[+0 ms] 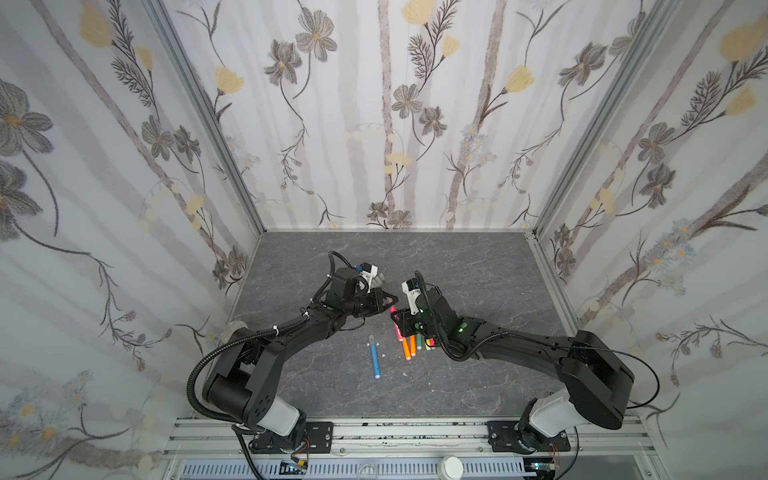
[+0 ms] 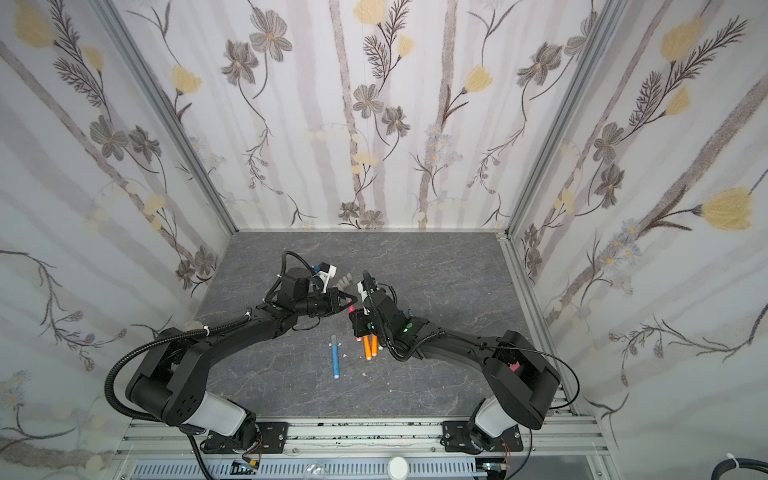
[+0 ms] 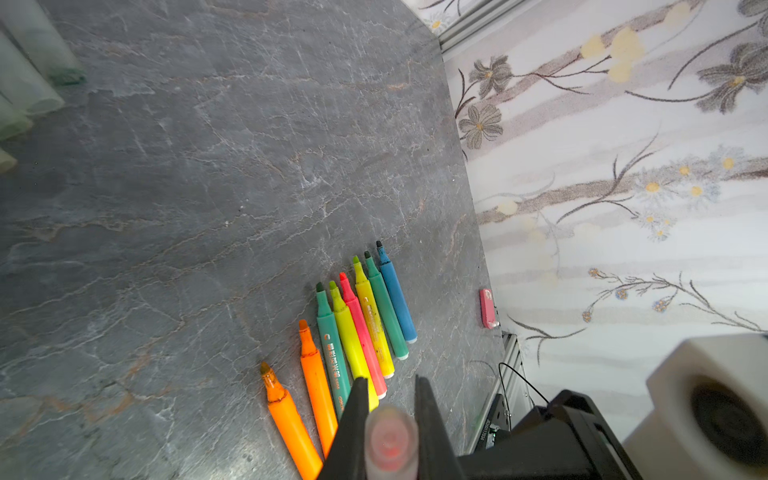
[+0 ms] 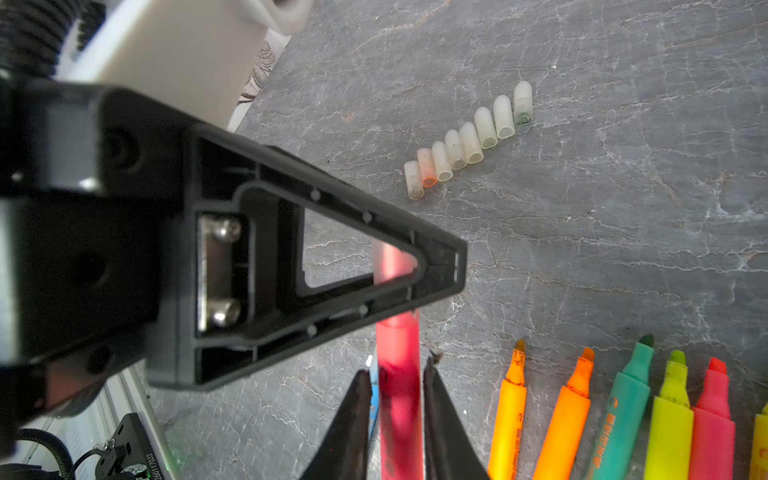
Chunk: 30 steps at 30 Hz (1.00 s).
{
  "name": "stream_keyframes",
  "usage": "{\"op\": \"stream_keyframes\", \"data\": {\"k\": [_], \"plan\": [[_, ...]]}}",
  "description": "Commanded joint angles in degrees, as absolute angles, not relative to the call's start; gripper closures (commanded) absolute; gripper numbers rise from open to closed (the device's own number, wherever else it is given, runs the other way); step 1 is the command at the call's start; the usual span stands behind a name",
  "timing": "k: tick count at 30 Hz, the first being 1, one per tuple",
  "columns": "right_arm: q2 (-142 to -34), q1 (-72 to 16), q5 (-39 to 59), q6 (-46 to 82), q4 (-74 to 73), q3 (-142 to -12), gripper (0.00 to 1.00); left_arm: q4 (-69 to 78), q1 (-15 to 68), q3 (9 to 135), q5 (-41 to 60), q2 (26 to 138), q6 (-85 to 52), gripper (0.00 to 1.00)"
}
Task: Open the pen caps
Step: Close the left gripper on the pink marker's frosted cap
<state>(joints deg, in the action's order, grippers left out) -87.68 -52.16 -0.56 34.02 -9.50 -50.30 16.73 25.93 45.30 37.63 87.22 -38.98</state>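
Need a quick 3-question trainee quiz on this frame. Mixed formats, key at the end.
1. How many loose pen caps lie in the row on the table?
2. True or false: the blue pen lying apart from the other pens is capped.
3. What is the left gripper shut on? A: the blue pen. B: the pink pen's cap. C: nothing.
Key: 1: eight. 2: true. 3: B.
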Motion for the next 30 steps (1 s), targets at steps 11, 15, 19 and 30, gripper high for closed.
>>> {"op": "stream_keyframes", "data": {"k": [11, 15, 19, 30], "plan": [[-86.24, -52.28, -1.80, 32.74, -13.01, -47.02, 0.74, 18.03, 25.92, 47.20, 36.76, 87.37, -41.75, 1.00], [-85.97, -52.29, -2.19, 32.41, -12.77, -46.93, 0.74, 17.58, 25.78, 47.24, 36.45, 87.78, -41.48, 1.00], [-85.22, -52.47, -2.69, 32.43, -12.43, -47.02, 0.74, 17.58, 25.82, 47.12, 35.96, 87.77, -41.40, 1.00], [-84.70, -53.09, -3.19, 32.10, -12.69, -46.53, 0.73, 16.30, 25.71, 47.69, 33.93, 86.58, -40.95, 1.00]]}}
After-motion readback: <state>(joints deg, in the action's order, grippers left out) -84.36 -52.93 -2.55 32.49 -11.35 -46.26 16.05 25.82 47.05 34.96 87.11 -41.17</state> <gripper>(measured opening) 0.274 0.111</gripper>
